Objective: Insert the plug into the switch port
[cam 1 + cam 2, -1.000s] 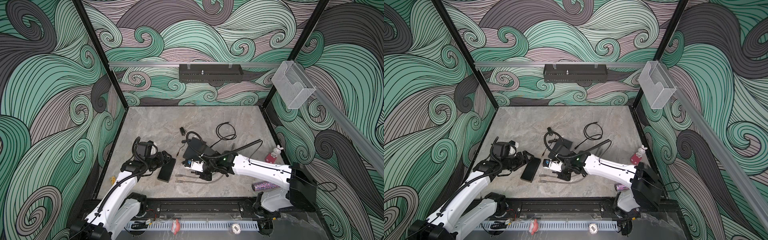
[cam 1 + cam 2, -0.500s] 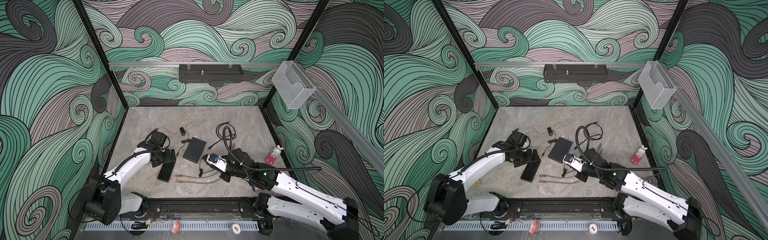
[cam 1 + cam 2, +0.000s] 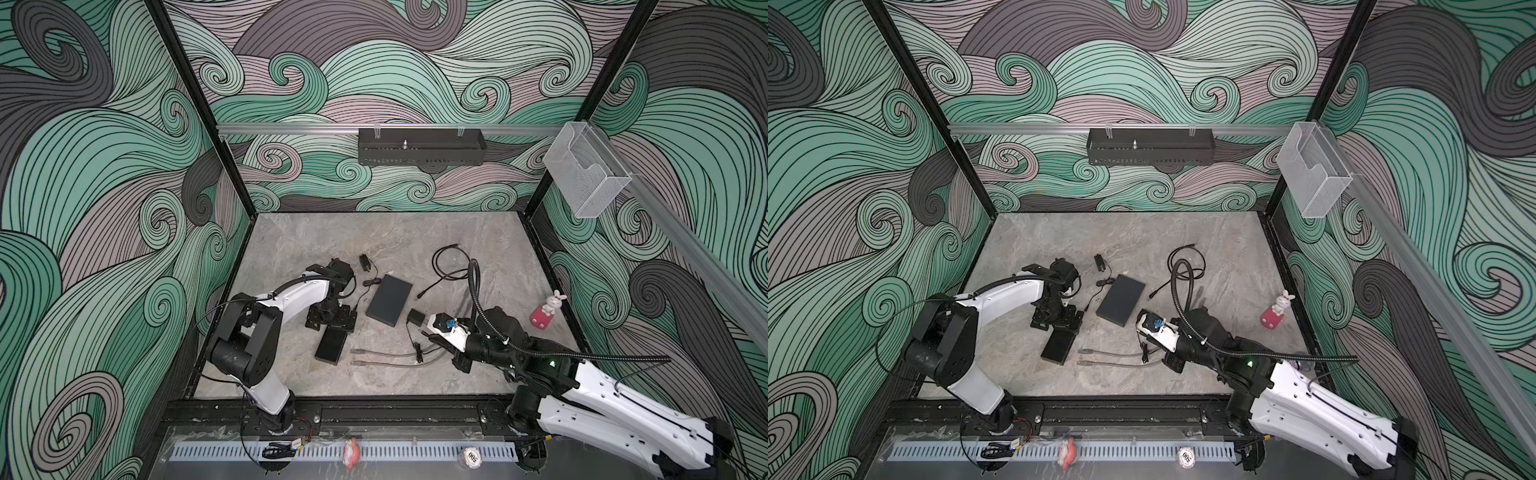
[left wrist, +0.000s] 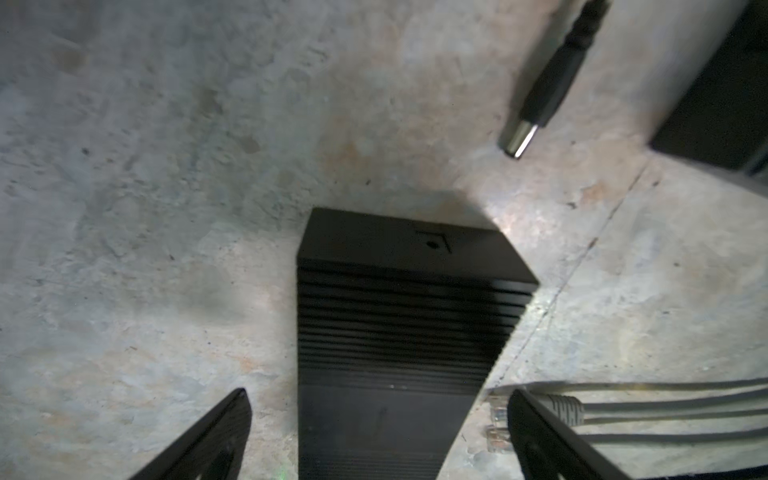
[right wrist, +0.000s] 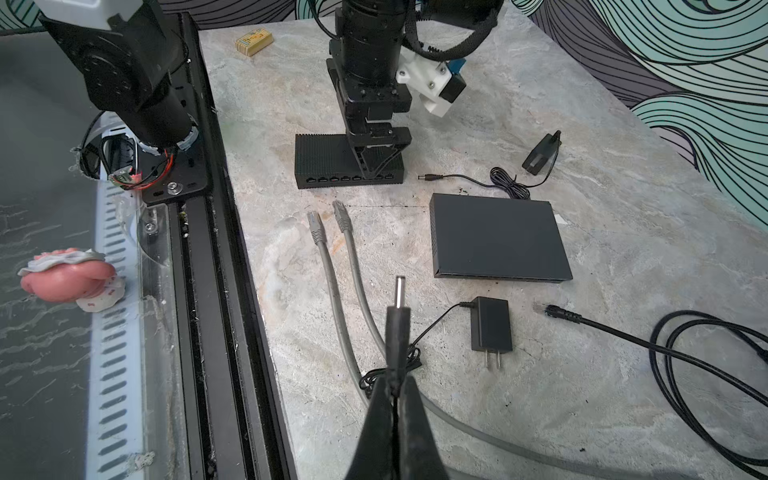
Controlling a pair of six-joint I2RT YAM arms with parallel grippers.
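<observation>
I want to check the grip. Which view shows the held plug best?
The right wrist view: the plug stands clear, pinched in the shut right gripper. In both top views it is too small to make out. The left wrist view shows only another plug, lying on the table.

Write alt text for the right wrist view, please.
The right gripper, shut on a barrel plug, points it toward the ribbed switch, which the open left gripper straddles. Between them lie two grey network cables; a flat black box and a power adapter lie alongside.
</observation>
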